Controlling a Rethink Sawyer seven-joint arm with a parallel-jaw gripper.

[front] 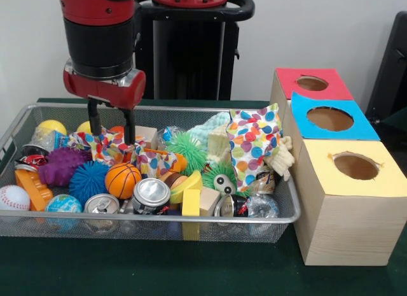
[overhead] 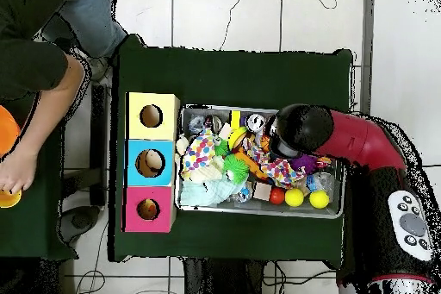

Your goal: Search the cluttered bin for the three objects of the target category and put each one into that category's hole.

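Pincer (front: 112, 125) above left part of wire bin (front: 191, 218), fingers apart, over polka-dot bag (front: 105, 145). Second dotted bag (front: 253, 145) stands at bin's right end. Advice: close on bag's gathered top, lift straight, avoid orange basketball (front: 123, 180), soda can (front: 151, 195). 3 hole boxes (front: 346, 200) beside bin on table (front: 191, 270).

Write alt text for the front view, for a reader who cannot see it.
A red and black robot arm's pincer, fingers apart, hovers above a silver wire mesh bin crammed with balls, cans and toys, over a crumpled polka-dot bag. Beside the bin stand three wooden boxes with round holes, topped red, blue and yellow.
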